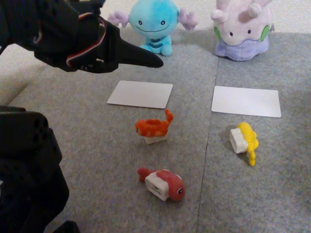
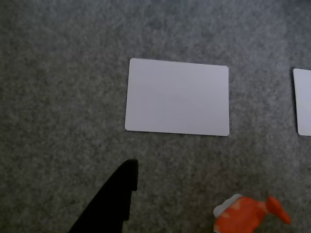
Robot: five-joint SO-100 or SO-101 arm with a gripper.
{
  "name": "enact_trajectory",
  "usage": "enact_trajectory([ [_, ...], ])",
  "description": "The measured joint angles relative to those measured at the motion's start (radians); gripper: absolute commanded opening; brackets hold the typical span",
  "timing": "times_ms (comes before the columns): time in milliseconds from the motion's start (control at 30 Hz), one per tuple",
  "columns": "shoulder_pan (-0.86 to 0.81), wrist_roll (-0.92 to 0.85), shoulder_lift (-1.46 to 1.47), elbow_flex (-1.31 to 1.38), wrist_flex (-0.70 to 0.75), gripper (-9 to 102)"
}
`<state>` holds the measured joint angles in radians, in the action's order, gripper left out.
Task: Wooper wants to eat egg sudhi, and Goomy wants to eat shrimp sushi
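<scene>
Wooper (image 1: 153, 24), the blue plush, sits at the back left of centre, and Goomy (image 1: 241, 29), the lilac plush, sits at the back right. The orange shrimp sushi (image 1: 154, 128) stands mid-mat, below the left white card (image 1: 140, 93). It also shows at the bottom right of the wrist view (image 2: 245, 216). Over on the right the yellow egg sushi (image 1: 245, 138) lies on its side under the right white card (image 1: 246, 101). My black gripper (image 1: 158, 63) hovers above the mat near Wooper, its jaws open and holding nothing. Its tip (image 2: 132, 167) enters the wrist view from below.
A dark red-pink toy sushi (image 1: 163, 183) lies nearest the front. The arm's black base (image 1: 24, 170) fills the lower left. In the wrist view the left card (image 2: 177, 97) lies ahead and the other card's edge (image 2: 303, 102) is at the right. Grey mat lies between the things.
</scene>
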<state>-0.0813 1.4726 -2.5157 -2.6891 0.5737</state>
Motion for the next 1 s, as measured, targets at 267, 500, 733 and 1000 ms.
enact_trajectory([
  [267,-0.015,-0.009,0.000,0.000,0.023,49],
  [500,-0.114,-0.034,0.002,0.166,0.210,49],
  [733,-0.218,-0.152,0.002,0.453,0.500,49],
  [1000,-0.353,-0.383,0.002,0.630,0.742,49],
])
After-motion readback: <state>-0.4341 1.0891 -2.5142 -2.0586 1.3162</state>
